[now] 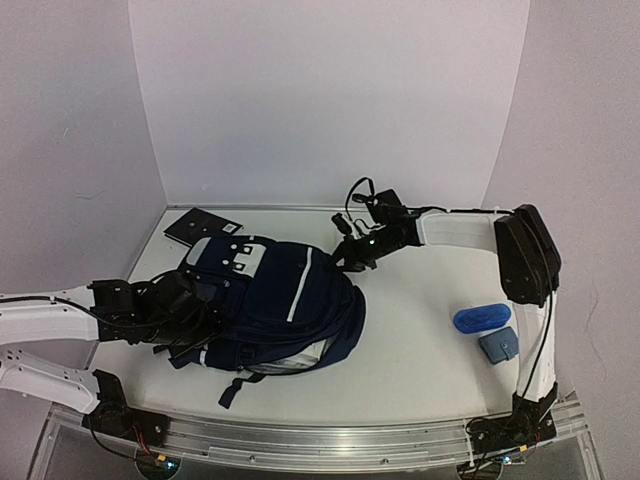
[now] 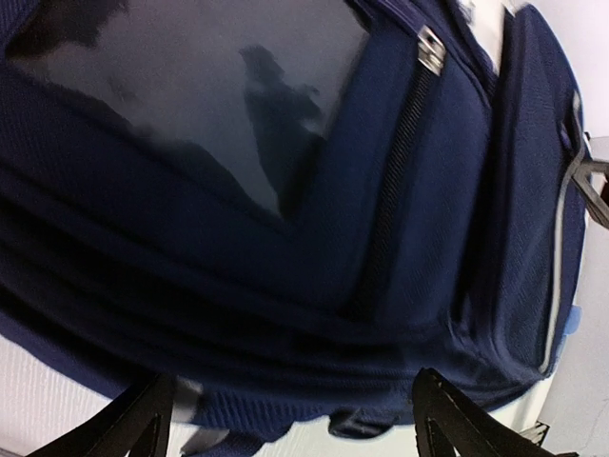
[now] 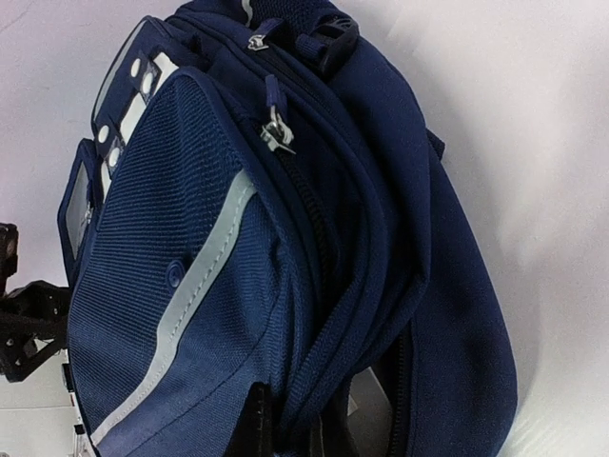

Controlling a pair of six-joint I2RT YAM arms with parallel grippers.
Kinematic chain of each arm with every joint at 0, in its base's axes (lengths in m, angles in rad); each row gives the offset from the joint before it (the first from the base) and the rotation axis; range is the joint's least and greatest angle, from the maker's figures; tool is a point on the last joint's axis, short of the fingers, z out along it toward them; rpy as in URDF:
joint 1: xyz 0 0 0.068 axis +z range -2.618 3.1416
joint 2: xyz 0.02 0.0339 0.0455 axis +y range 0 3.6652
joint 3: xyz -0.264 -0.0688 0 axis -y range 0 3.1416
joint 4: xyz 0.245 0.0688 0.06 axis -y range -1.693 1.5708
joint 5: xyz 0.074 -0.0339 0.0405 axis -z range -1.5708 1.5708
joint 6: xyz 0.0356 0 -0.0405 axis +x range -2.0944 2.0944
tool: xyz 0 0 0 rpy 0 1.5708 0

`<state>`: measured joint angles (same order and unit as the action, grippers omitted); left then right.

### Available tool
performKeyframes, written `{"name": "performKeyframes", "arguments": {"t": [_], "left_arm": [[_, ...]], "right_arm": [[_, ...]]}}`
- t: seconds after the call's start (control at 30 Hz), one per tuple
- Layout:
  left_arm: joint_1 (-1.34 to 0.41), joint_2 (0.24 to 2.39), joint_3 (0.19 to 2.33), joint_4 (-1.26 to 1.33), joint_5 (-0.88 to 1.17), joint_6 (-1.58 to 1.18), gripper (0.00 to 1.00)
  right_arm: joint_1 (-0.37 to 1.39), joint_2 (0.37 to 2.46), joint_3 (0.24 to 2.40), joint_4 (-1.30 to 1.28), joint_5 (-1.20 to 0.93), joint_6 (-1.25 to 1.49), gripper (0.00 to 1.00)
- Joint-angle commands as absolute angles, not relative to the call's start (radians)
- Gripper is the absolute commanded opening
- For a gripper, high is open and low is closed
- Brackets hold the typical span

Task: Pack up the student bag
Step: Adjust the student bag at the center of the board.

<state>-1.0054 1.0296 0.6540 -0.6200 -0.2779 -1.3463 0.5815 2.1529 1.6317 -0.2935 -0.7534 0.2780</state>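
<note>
Nearest, the right claw (image 3: 290, 430) at frame bottom is clamped on the student bag (image 3: 190, 286), which lies centre-left on the surface (image 1: 420, 350). The left claw (image 2: 295, 386) is spread wide and empty. Lift that fabric slowly, so the mouth opens without slipping.

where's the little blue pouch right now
In the top view, the small blue pouch lies on the right side of the table, just beyond a small grey-blue item and well to the right of the student bag.
</note>
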Motion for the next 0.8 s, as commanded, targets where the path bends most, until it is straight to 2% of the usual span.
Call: {"name": "performKeyframes", "arguments": {"t": [0.0, 0.2, 0.4, 0.6, 0.77], "left_arm": [[-1.008, 1.104, 0.679, -0.513, -0.28, -1.342, 0.87], [-0.968, 1.265, 0.738, -0.354, -0.229, -1.225, 0.85], [-0.829, 1.53, 0.861, -0.085, -0.02, -1.053, 0.79], [-0.688, 1.777, 1.104, -0.018, 0.17, -0.911, 0.72], [-0.571, 1.897, 1.298, -0.053, 0.274, -0.818, 0.69]], "right_arm": [[0.488, 1.99, 1.425, -0.424, -0.812, 0.212, 0.0], [0.367, 1.795, 1.156, -0.434, -0.844, 0.203, 0.0], [0.296, 1.694, 1.029, -0.432, -0.918, 0.189, 0.01], [0.325, 1.71, 1.002, -0.365, -0.993, 0.241, 0.26], [0.454, 1.776, 1.073, -0.355, -0.957, 0.241, 0.42]]}}
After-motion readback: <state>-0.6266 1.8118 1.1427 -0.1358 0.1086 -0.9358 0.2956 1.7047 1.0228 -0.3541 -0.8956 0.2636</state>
